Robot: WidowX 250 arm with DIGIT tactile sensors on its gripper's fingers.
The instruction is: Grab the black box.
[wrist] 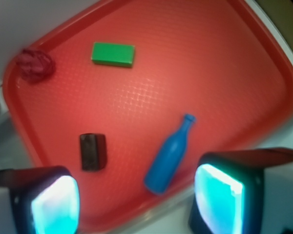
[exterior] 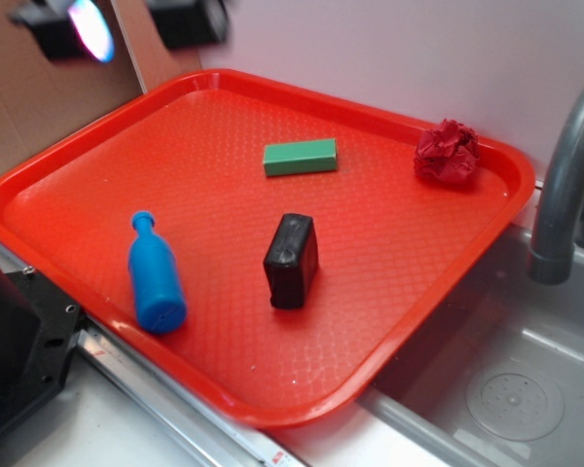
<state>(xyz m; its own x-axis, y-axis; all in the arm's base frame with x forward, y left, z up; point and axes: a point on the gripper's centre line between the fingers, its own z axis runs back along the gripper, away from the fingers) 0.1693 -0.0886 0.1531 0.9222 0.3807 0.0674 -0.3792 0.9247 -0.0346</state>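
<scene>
My hand (wrist: 136, 204) hangs high above the tray, wide apart and holding nothing; its 2 glowing pads (wrist: 56, 202) frame the bottom of the wrist view with clear air between them. In the exterior view the hand (exterior: 127, 24) shows only as a blurred dark shape at the top left edge.

The red tray (exterior: 78, 165) has a raised rim all round and rounded corners. Its front right corner overhangs the steel sink (exterior: 506, 389). The grey faucet (exterior: 565, 175) rises just beyond the tray's right edge. A cardboard panel (exterior: 39, 97) stands behind the left rim.

Tray contents, 4 items, none touching another:
- 1 black box (exterior: 292, 260), roughly mid-tray toward the front, standing on a narrow side, open floor on every side. In the wrist view the black box (wrist: 93, 151) lies left of the hand's centre line.
- 1 blue bottle (exterior: 156, 277), lying on its side near the left front rim, neck pointing toward the tray's back. It is the box's nearest neighbour, with a clear gap between them.
- 1 green block (exterior: 300, 157), lying flat toward the back, well apart from the box.
- 1 crumpled red cloth (exterior: 448, 153), in the back right corner against the rim.

The tray floor between these items is bare textured plastic. The sink basin holds 1 round drain (exterior: 514, 399).
</scene>
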